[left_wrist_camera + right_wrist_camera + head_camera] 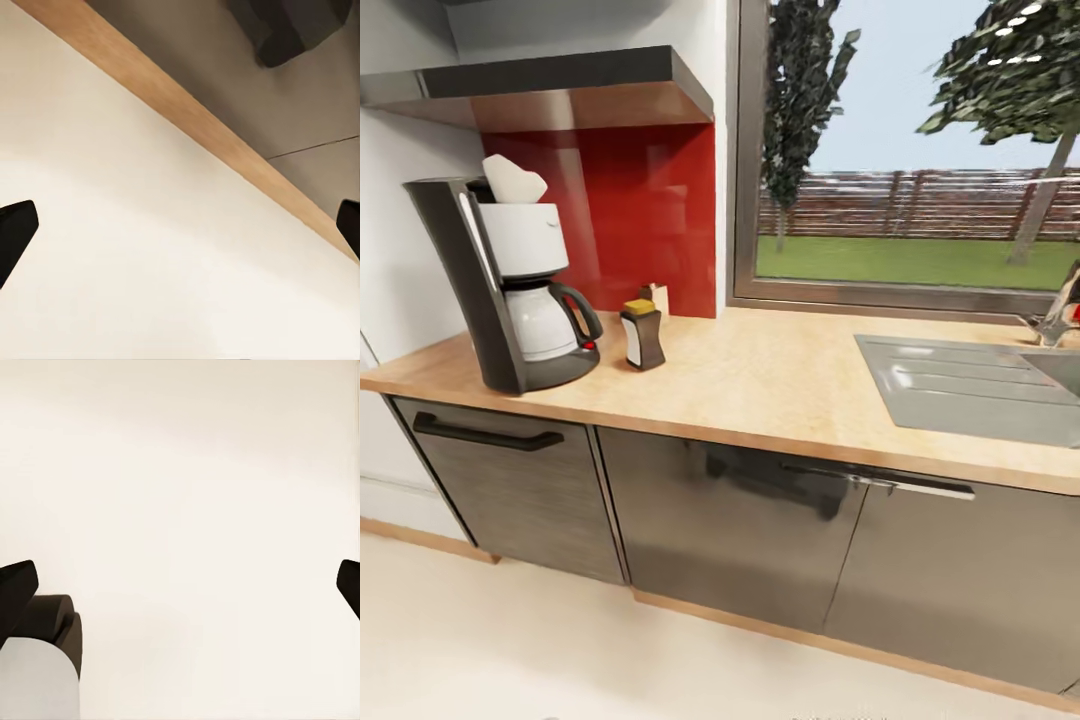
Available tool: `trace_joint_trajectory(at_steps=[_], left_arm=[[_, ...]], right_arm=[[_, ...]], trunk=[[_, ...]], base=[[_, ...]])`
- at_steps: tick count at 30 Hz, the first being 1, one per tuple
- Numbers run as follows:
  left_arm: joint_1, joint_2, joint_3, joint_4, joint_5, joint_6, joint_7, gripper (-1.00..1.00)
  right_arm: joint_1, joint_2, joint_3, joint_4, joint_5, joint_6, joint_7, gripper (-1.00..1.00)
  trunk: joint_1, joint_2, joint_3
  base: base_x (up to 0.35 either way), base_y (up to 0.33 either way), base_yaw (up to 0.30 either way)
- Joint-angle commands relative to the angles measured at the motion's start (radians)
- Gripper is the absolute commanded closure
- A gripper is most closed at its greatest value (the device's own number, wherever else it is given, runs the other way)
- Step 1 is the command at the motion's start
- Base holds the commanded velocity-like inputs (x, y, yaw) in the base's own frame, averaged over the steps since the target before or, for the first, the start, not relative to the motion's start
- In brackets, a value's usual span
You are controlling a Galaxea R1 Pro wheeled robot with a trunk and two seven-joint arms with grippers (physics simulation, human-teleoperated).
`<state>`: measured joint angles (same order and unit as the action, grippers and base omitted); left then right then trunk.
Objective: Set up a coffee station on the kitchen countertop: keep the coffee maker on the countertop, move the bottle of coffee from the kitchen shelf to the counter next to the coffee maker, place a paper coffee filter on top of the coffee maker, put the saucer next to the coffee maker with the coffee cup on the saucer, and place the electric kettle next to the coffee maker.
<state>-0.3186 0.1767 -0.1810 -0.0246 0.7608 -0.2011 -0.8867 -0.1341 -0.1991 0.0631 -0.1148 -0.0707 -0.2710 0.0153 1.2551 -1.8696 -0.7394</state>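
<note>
Far left of the head view, the coffee maker (pixel 510 290) sits at the left end of the table (pixel 760 385), close to the front edge, with a pale crumpled-looking thing on top (pixel 513 180) — looks white rather than tan, so I'd guess it's the paper coffee filter but can't swear to it. Just right of it stands the bottle of coffee (pixel 643 335), close but apart. The kitchen shelf (pixel 540 85) hangs above with nothing I can make out on it. No saucer, cup or kettle anywhere on this stretch, so my read is that those three still need fetching.

Both wrist views look down at pale floor. The left gripper (pixel 180 225) has its jaws spread wide, dark tips at opposite picture edges, with the wooden plinth strip (pixel 195 124) under the cabinets crossing its view. The right gripper (pixel 180 581) is spread wide too, nothing between its jaws.

For the next drop-offs there's a big bare patch from the bottle across to the sink (pixel 980 385) — plenty of room. I'd land the saucer right of the bottle, back from the front edge, and come in from the right so an arm doesn't clip the bottle.
</note>
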Motion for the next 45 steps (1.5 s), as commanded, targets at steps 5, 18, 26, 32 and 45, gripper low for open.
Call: trace_joint_trajectory(at_steps=[5, 18, 26, 32, 45], left_arm=[[0.003, 0.001, 0.002, 0.0, 0.008, -0.006, 0.008, -1.0], [0.004, 0.0, 0.006, 0.001, 0.009, -0.005, 0.013, -1.0], [0.004, -0.001, 0.007, 0.002, 0.009, -0.005, 0.046, -1.0], [0.004, -0.003, 0.008, 0.002, 0.009, -0.006, 0.097, -1.0], [0.004, -0.003, 0.009, 0.002, 0.009, -0.005, 0.109, -1.0]], right_arm=[[-0.001, -0.001, 0.006, 0.001, -0.008, -0.004, 0.002, -1.0], [-0.001, 0.0, 0.007, 0.001, -0.008, -0.004, 0.002, -1.0], [-0.001, 0.0, 0.007, 0.001, -0.008, -0.004, 0.002, -1.0], [-0.001, 0.0, 0.007, 0.001, -0.008, -0.004, 0.002, -1.0], [-0.002, 0.0, 0.007, 0.001, -0.008, -0.004, 0.002, -1.0]], trunk=[[0.0, 0.0, 0.001], [0.0, 0.0, 0.005], [0.0, 0.0, 0.008], [0.0, 0.0, 0.01], [0.0, 0.0, 0.015]], base=[[0.0, 0.0, -0.242], [0.0, 0.0, -0.243], [0.0, 0.0, -0.243], [0.0, 0.0, -0.243], [0.0, 0.0, -0.243]])
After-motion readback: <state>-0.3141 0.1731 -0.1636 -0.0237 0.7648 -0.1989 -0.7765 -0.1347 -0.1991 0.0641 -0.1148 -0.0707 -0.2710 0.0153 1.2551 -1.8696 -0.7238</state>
